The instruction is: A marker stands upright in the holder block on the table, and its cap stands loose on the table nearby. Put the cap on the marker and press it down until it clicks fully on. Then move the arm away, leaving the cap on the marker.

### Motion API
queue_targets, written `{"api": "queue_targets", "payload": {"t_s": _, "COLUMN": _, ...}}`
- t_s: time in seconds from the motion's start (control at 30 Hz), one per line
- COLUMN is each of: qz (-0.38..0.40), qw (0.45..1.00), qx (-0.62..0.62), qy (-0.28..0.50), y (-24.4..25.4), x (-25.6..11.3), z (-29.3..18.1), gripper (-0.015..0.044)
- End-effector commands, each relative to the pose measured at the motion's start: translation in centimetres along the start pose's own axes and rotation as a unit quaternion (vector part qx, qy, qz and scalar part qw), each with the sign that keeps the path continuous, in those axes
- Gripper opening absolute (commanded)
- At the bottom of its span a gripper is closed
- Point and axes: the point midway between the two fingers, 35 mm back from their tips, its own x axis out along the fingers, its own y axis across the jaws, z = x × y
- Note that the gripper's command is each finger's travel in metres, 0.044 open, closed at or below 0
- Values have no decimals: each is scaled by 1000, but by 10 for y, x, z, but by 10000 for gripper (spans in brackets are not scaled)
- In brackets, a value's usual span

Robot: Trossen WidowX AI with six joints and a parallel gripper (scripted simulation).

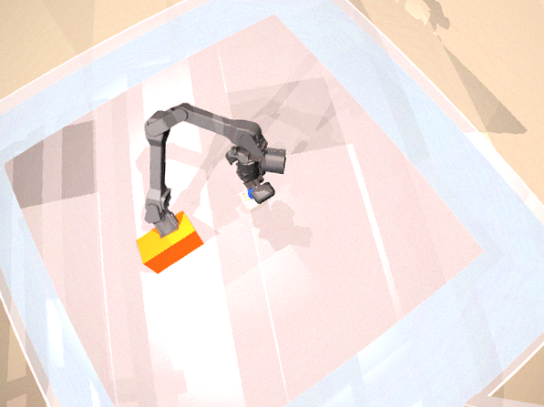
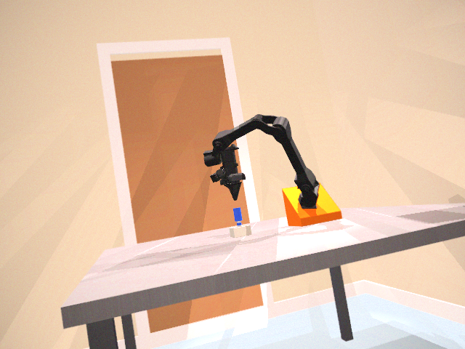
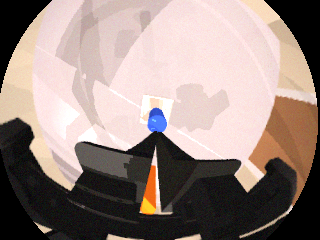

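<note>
The blue cap (image 1: pixel 250 193) (image 2: pixel 237 214) (image 3: pixel 157 123) sits upright on top of the marker (image 2: pixel 238 223). A narrow pale band and a bit of blue marker show below the cap in the exterior view. Whether the cap is fully seated cannot be told for certain. The marker stands in the pale holder block (image 1: pixel 252 203) (image 2: pixel 239 231) (image 3: pixel 168 104) on the table. My gripper (image 2: pixel 235 199) (image 3: pixel 157 132) is shut with its fingertips together and nothing between them. It points down above the cap, with a small gap between the tips and the cap top.
The orange and yellow base block (image 1: pixel 180 246) (image 2: pixel 313 218) carries the arm at one side of the table (image 1: pixel 335 251) (image 2: pixel 168 270). Shadows of the arm fall across the table top. A brown door (image 2: pixel 168 150) stands in the wall behind the table.
</note>
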Motion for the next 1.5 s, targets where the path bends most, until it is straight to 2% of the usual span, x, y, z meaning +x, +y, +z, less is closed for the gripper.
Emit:
{"api": "queue_targets", "payload": {"t_s": 0.0, "qz": 0, "qw": 1000, "qx": -6, "qy": 0, "y": 0, "x": 1, "z": 0, "gripper": 0}}
{"api": "queue_targets", "payload": {"t_s": 1.0, "qz": 0, "qw": 1000, "qx": -6, "qy": 0, "y": 0, "x": 41, "z": 0, "gripper": 0}}
{"api": "queue_targets", "payload": {"t_s": 1.47, "qz": -4, "qw": 1000, "qx": -7, "qy": -7, "y": -3, "x": 35, "z": 1, "gripper": 0}}
